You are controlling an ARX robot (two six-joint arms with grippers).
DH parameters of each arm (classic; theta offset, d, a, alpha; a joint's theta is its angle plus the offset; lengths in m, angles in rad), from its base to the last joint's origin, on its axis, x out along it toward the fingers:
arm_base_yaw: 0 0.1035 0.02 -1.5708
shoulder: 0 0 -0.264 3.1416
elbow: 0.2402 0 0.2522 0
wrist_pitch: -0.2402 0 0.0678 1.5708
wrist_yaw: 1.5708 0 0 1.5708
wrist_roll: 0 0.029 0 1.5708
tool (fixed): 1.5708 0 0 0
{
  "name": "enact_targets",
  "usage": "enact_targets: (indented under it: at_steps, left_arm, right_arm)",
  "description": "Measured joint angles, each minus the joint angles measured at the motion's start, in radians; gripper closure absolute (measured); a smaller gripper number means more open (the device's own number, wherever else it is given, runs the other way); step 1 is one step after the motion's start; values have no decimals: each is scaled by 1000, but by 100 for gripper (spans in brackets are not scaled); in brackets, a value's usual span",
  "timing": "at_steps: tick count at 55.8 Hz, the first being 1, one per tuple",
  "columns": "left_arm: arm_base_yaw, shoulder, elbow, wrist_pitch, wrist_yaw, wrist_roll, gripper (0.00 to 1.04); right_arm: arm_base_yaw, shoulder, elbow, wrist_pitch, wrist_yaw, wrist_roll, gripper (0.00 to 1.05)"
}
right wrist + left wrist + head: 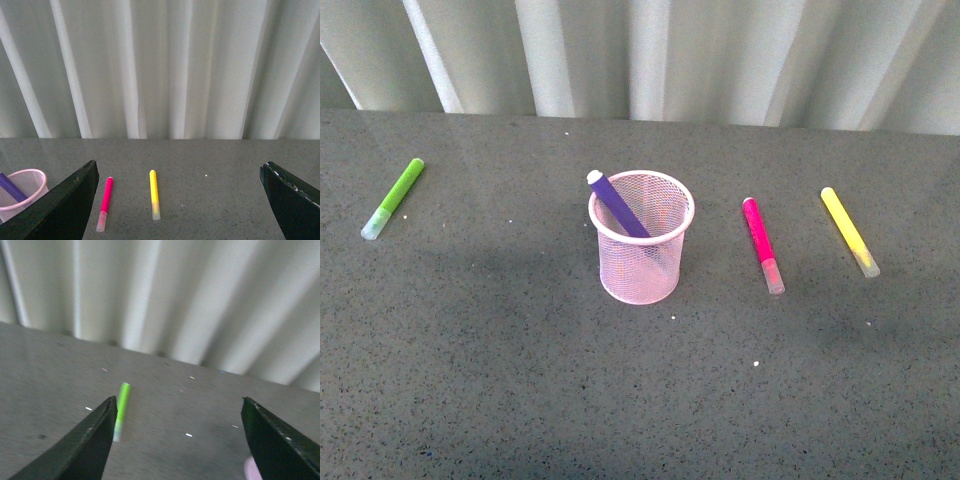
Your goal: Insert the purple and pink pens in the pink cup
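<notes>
The purple pen [617,205] is already contained in the pink cup [665,265], leaned against the rim with one end projecting above it; nothing else is seen inside. The pink pen [762,244] lies flat on the counter [620,400] to the right of the cup, between it and the yellow pen [849,231]. Its long axis runs near-to-far, clear cap at the near end. It is judged nearer the right arm. The right pincer [180,163] is spread wide and empty, with the pen ahead, offset toward the cup. The left pincer [178,400] is likewise wide and empty, facing the green pen [394,198] far left of the cup.
</notes>
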Motion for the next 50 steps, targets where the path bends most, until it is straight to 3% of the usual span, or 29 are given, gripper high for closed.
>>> enact_targets:
  at_steps: [12, 15, 26, 31, 50]
  left_arm:
    - [-92, -185, -129, -12, -94, 77, 94]
    - [-105, -206, -146, -19, -111, 77, 101]
    - [-149, -330, -166, -132, -153, 86, 101]
    - [-222, -401, -166, -194, -241, 86, 101]
    - [-247, -584, -166, -366, -246, 86, 101]
  right_arm:
    - [0, 0, 0, 0, 0, 0, 7]
    - [0, 0, 0, 0, 0, 0, 7]
    - [0, 0, 0, 0, 0, 0, 7]
    - [0, 0, 0, 0, 0, 0, 7]
    - [0, 0, 0, 0, 0, 0, 7]
